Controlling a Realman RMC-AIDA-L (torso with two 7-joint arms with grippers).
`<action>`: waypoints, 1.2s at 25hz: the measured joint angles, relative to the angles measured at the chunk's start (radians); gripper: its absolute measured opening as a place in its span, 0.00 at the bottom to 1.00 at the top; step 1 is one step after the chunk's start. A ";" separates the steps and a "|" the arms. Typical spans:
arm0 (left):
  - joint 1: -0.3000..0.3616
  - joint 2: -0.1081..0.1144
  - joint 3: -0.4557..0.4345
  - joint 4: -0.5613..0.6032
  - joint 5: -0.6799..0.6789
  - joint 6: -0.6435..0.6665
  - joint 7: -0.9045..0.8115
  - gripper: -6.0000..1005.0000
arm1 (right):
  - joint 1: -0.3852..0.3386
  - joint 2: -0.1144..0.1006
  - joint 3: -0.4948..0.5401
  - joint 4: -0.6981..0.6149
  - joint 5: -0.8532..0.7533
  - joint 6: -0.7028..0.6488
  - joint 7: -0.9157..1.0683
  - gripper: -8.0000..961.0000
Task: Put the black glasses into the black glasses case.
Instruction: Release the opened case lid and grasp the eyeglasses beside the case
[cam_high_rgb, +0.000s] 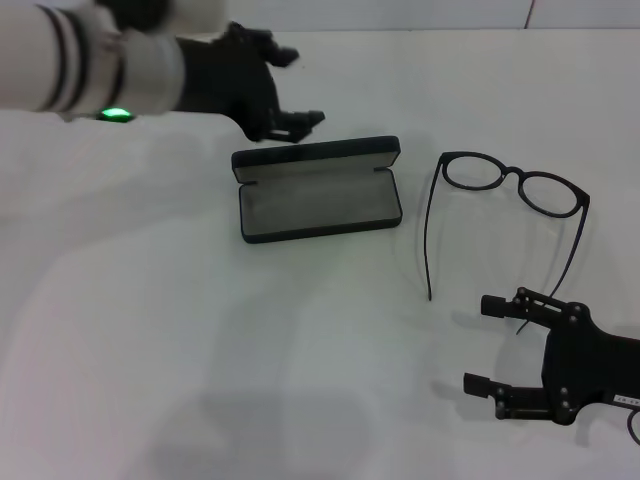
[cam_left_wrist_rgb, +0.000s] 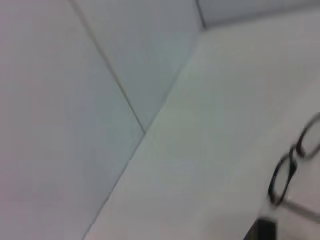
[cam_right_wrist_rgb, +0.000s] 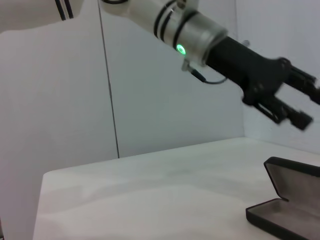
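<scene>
Head camera looks down on the tabletop; right wrist camera sits low, sharing its black glasses case; left wrist view seems wall-facing.

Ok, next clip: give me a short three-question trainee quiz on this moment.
1. True or false: the black glasses already lie inside the black glasses case.
2. Which gripper is nearer the glasses? A) left gripper B) right gripper
3. Fill in: the case's lid is ____.

Key
1. False: they lie on the table, beside the case and apart from it, temples unfolded.
2. B: it sits near the temple tips with jaws open; the left one hovers behind the case, jaws open too.
3. Open, grey lining showing, nothing in it.
</scene>
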 joint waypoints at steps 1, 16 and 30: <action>0.001 0.000 -0.053 0.001 -0.038 0.050 -0.008 0.64 | 0.000 0.000 0.000 0.000 0.000 0.000 0.001 0.91; 0.229 0.025 -0.489 -0.262 -0.340 0.611 0.169 0.88 | 0.007 -0.011 0.001 -0.035 0.041 -0.007 0.090 0.91; 0.289 0.010 -0.637 -0.470 -0.134 0.529 0.386 0.86 | -0.005 -0.066 0.001 -0.454 -0.098 0.007 0.550 0.91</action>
